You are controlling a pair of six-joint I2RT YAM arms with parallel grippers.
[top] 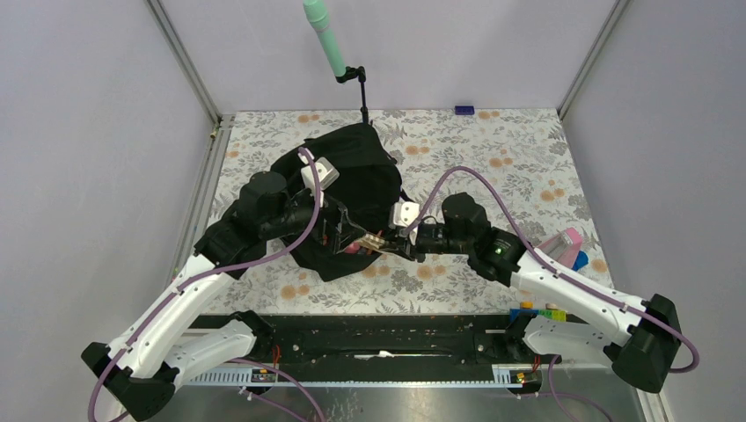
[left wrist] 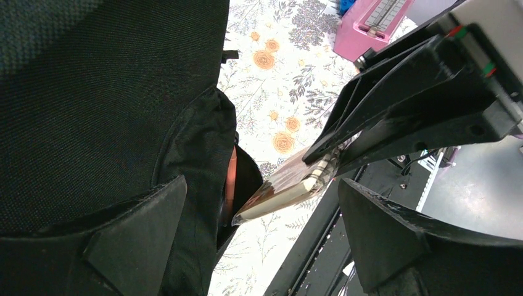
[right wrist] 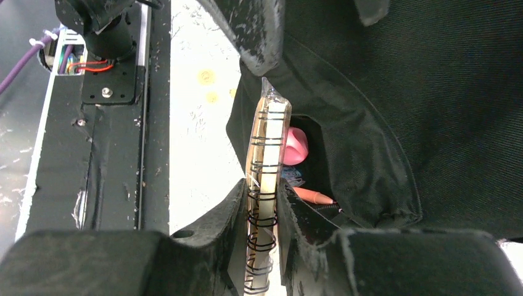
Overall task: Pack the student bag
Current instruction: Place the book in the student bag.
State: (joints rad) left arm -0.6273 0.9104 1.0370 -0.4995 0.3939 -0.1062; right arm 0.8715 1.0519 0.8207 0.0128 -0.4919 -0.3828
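Note:
The student bag (top: 352, 180) is a black backpack lying mid-table, its opening toward the near edge. My right gripper (right wrist: 264, 216) is shut on a plastic-wrapped spiral notebook (right wrist: 266, 154), held on edge with its far corner at the mouth of the bag (right wrist: 401, 92). Inside the opening I see a pink object (right wrist: 295, 147) and an orange pen (right wrist: 311, 196). My left gripper (left wrist: 259, 234) stands open beside the bag (left wrist: 105, 92), one finger (left wrist: 135, 228) against the fabric next to the opening. In that view the notebook (left wrist: 290, 185) hangs between its fingers without touching them.
A pink case (top: 563, 242) and a blue item (top: 581, 259) lie at the right of the floral table. Small coloured pieces (top: 541, 312) sit near the right arm's base. A green microphone on a stand (top: 327, 40) rises behind the bag. A black rail (top: 369, 338) runs along the near edge.

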